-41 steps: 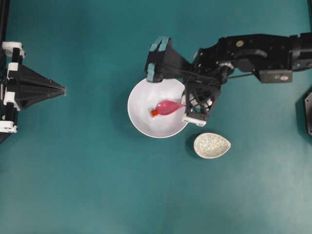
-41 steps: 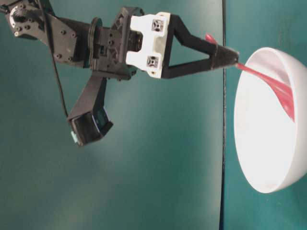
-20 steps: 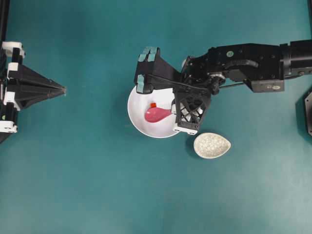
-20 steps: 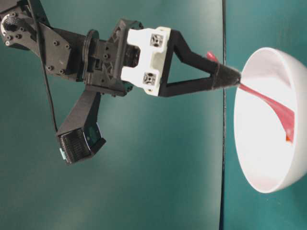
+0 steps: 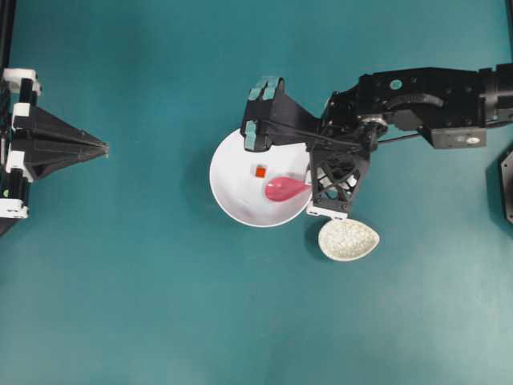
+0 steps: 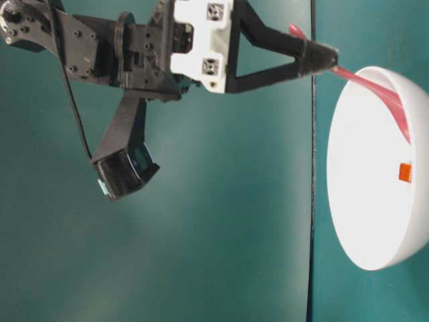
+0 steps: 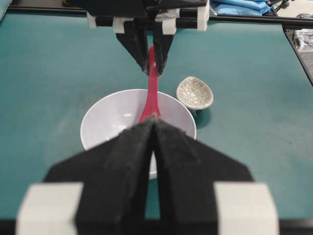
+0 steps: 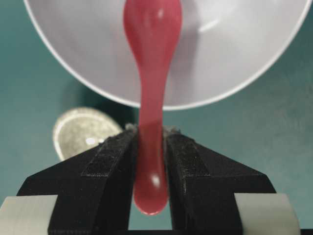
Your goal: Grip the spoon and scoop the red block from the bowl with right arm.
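Observation:
The white bowl [image 5: 223, 192] holds the small red block [image 5: 260, 171], which lies loose on its floor a little left of centre. My right gripper [image 5: 314, 186] hangs over the bowl's right rim, shut on the handle of the pink spoon [image 5: 284, 189]. The scoop sits just below and to the right of the block, apart from it. From table level the spoon [image 6: 379, 97] slants down from the right gripper [image 6: 326, 59] into the bowl [image 6: 358, 215], above the block [image 6: 405, 172]. The right wrist view shows the handle [image 8: 150, 161] pinched between both pads, the block hidden.
A small speckled cream dish [image 5: 348, 239] stands just below and to the right of the bowl, close under the right gripper's body. My left gripper [image 5: 105, 147] rests shut at the far left edge, pointing towards the bowl [image 7: 102, 127].
The right gripper pushed left with the spoon, then drew back right. The block, which was at the scoop's tip, now lies alone on the bowl's floor.

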{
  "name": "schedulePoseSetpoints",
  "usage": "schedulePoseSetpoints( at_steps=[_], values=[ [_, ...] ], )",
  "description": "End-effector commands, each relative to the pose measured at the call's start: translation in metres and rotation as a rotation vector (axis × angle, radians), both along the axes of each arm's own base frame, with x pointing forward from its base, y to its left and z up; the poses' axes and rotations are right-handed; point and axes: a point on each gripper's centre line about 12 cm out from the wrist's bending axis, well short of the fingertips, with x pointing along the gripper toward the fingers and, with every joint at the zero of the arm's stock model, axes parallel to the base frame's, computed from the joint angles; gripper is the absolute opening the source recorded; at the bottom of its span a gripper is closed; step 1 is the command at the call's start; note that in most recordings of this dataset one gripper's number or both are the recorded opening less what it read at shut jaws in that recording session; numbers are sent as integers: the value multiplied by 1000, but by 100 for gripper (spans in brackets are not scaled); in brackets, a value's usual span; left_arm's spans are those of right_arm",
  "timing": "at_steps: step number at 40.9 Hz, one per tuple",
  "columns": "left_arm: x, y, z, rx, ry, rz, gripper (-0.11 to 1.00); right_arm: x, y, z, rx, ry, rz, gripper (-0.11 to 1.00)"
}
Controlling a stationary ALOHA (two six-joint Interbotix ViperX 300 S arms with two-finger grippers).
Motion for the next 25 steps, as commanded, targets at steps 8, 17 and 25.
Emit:
schedulePoseSetpoints(
  at_steps=[8,17,25],
  values=[
    [2,0,13,3,-35,1,0,1,-11,16,-8,-62,-32,24],
    [2,0,13,3,-35,1,0,3,-17,14,-15,-68,-37,24],
    [2,0,13,3,-35,1,0,11,-18,9,-16,-93,-42,24]
  ],
)
